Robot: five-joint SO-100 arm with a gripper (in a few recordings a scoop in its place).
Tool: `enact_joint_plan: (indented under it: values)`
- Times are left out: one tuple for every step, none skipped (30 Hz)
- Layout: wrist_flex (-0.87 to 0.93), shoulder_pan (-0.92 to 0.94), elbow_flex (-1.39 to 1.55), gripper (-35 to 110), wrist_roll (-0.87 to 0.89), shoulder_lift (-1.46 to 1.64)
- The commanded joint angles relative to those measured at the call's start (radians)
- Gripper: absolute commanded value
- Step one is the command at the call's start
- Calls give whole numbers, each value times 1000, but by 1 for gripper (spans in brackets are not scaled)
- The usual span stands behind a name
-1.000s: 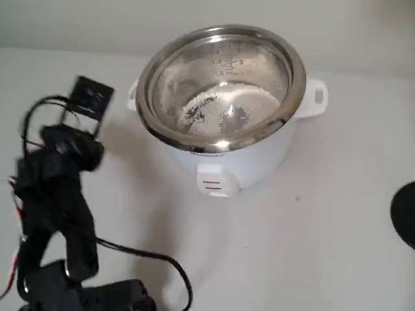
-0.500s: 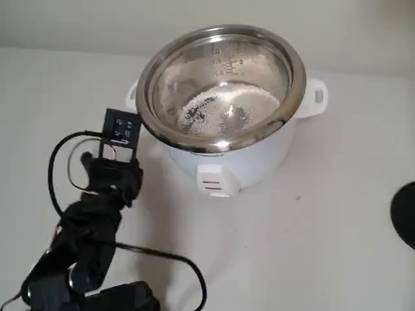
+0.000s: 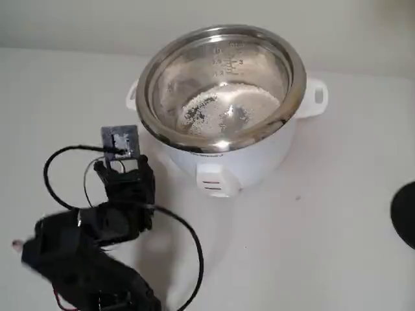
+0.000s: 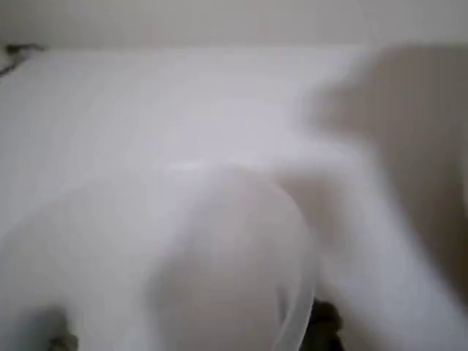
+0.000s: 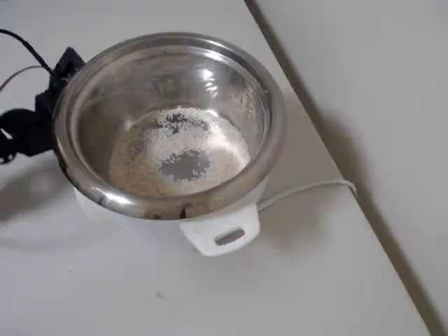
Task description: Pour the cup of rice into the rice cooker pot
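Fixed view: the rice cooker pot (image 3: 220, 91) sits near the worktop's (image 3: 324, 246) far edge, rice (image 3: 224, 113) across its bottom; the dark arm (image 3: 97, 240) is beside it, near-left. To the right, open worktop.

Wrist view: blurred translucent cup (image 4: 219, 270) close up; the claw's state cannot be told.

Overhead view: the pot stands near the worktop's far edge.

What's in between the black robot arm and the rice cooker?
Nothing: in the fixed view only bare white table lies between the arm and the cooker, with the cooker's shadow over it.

surface: white table (image 3: 337, 246) — matte | backdrop: pale wall (image 3: 97, 23) — plain
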Motion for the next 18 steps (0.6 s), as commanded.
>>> enact_joint_plan:
  values:
    - [-221,-6,-54,30,-86,-121]
    - [-235,-5,-71,31,-98,-140]
    - [-244,-2,-89,32,-115,-160]
    - [-256,2,-112,37,-130,-183]
    - [-279,6,-138,42,-147,-212]
    - [-307,11,-169,46,-176,-247]
    - [-342,14,-204,49,-199,-290]
    - [-377,17,-242,52,-222,-334]
    - [-397,18,-281,55,-242,-373]
    - [-413,20,-322,58,-261,-410]
    - [-419,20,-364,60,-281,-440]
    - [-419,18,-403,60,-295,-465]
    - [-420,14,-448,61,-307,-491]
    - [-417,9,-492,62,-314,-514]
    - [-408,3,-534,62,-327,-537]
    - [-410,0,-572,62,-337,-565]
    - [-413,-5,-594,62,-341,-584]
    - [-416,-8,-597,62,-341,-589]
